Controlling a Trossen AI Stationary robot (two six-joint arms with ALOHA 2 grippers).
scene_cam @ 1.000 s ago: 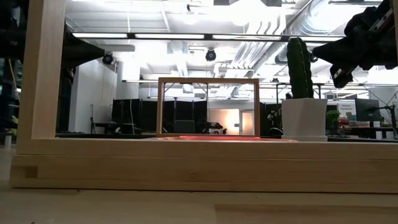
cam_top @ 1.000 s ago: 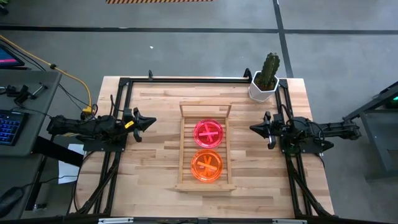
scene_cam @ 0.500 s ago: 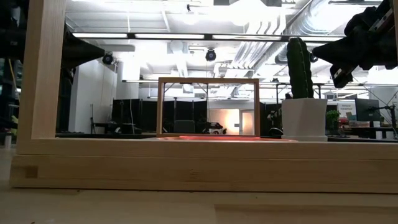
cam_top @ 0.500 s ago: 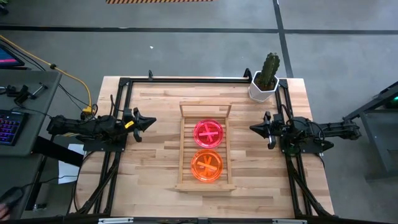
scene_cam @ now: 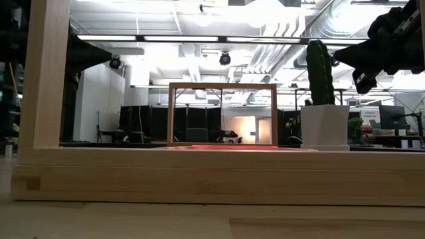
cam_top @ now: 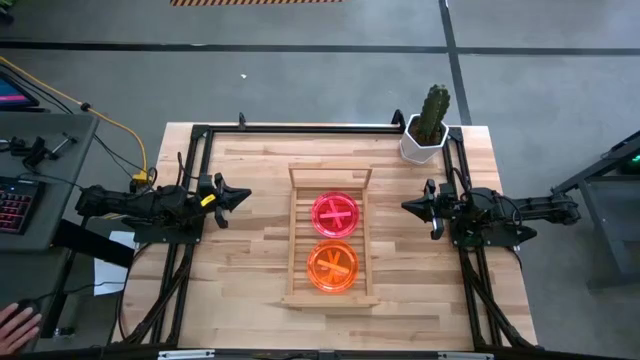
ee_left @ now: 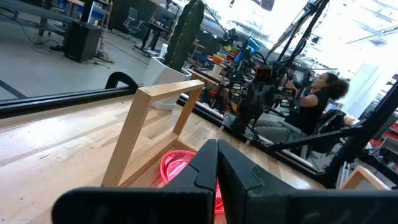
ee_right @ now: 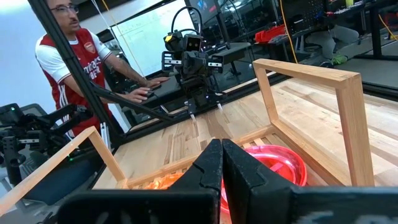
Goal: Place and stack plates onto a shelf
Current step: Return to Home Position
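The light-wood slatted shelf [cam_top: 330, 240] lies in the middle of the table, its raised rail [cam_top: 331, 176] at the far end. A neon pink plate stack [cam_top: 336, 213] rests on the shelf's far half and an orange plate stack [cam_top: 332, 265] on its near half. My left gripper [cam_top: 244, 196] is shut and empty, held over the table left of the shelf. My right gripper [cam_top: 408, 206] is shut and empty, held right of the shelf. The pink plate also shows in the left wrist view [ee_left: 176, 168] and the right wrist view [ee_right: 280, 163].
A potted cactus [cam_top: 428, 125] stands at the table's far right corner. A black frame [cam_top: 300, 128] runs along the table's edges. A person's hand [cam_top: 14, 322] shows off the table at the near left, and people show beyond the table in both wrist views.
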